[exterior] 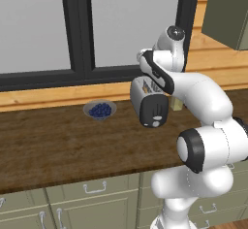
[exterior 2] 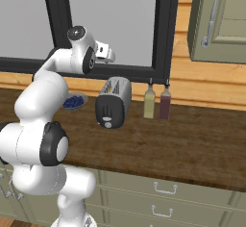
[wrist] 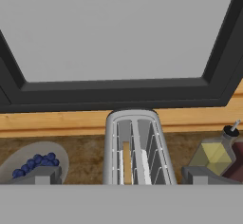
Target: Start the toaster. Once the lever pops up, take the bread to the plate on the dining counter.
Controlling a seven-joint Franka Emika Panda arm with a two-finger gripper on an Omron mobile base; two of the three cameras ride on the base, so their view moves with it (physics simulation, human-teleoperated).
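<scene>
Up above the worktop, the gripper (wrist: 121,182) hangs with its jaws spread wide and nothing between them — one dark fingertip (wrist: 40,174) rises at the left of the hand view, the other at the right, with the toaster (wrist: 136,147) framed in the gap below. In the right base view the hand sits high in front of the window (exterior 2: 110,19), above and a little left of the toaster, well clear of it.

The toaster stands on the wooden worktop (exterior 2: 182,144) near the far wall, its black end face turned toward the robot. On that face the round white knob (exterior 2: 108,124) shows near the bottom; the lever is too small to place with any certainty. Looking down into the slots, a tan edge of the bread (wrist: 126,163) sits low in the left slot.

Left of the toaster lies a grey bowl of blueberries (exterior: 100,110), apart from it. To the right, against the wall, stand two bottles (exterior 2: 157,102) side by side — one pale yellow, one dark red. Grey-green drawers (exterior 2: 163,192) run along the near front of the worktop, and a cabinet (exterior 2: 218,21) hangs at the upper right.
</scene>
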